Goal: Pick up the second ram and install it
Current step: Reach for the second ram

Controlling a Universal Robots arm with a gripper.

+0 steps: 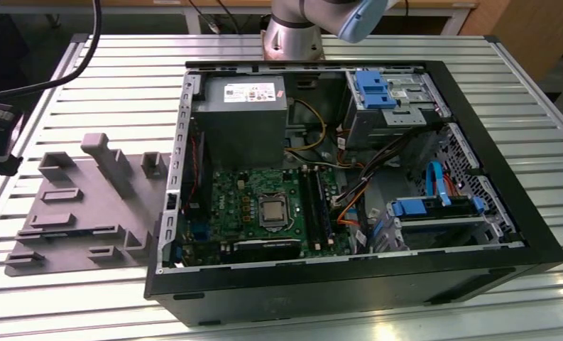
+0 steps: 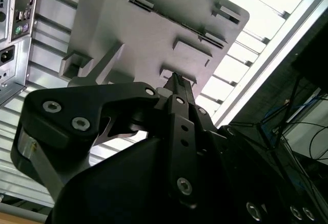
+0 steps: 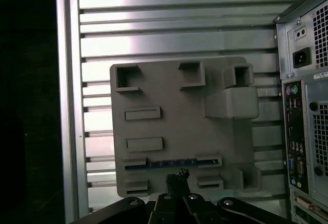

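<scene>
Hangs with gripper [image 3: 177, 175] clenched, empty, over the second ram [image 3: 164, 163] slotted in the grey holder [image 1: 73, 209], nine o'clock from the case [image 1: 357, 288] in the exterior view. Could jab or chip the stick if lowered unopened.
</scene>
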